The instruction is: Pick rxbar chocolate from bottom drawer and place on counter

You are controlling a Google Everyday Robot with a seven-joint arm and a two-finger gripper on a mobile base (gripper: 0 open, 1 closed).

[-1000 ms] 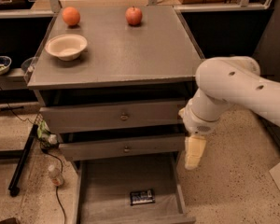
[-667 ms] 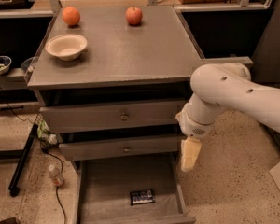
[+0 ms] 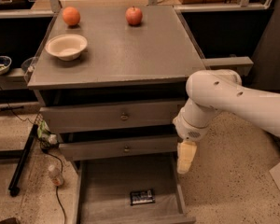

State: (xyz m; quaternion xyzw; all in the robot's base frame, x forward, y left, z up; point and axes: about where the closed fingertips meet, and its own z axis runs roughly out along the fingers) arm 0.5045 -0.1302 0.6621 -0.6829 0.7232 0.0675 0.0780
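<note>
The bottom drawer (image 3: 107,190) stood pulled open at 6 o'clock in the view, and the rxbar chocolate (image 3: 142,197) lay flat on its grey floor, close to the front edge and a little toward the 3 o'clock side. The gripper (image 3: 186,157) hung pointing down from the white arm (image 3: 233,101), which reached in from 3 o'clock. It sat beside the right end of the middle drawer (image 3: 116,148), above the right wall of the bottom drawer, at about 1 o'clock from the bar and apart from it. Its jaws showed as one pale shape, so whether they were apart or together could not be told; nothing was seen held in them. The top drawer (image 3: 112,117) and the middle drawer were both shut. On the table (image 3: 130,55) a cream bowl (image 3: 66,46) sat near the 9 o'clock edge, an orange (image 3: 71,16) lay just beyond it toward 12 o'clock, and an apple (image 3: 134,16) lay at the far edge, well apart from the orange toward 3 o'clock. A small bottle (image 3: 56,175) lay on the speckled floor at 9 o'clock from the open drawer.
</note>
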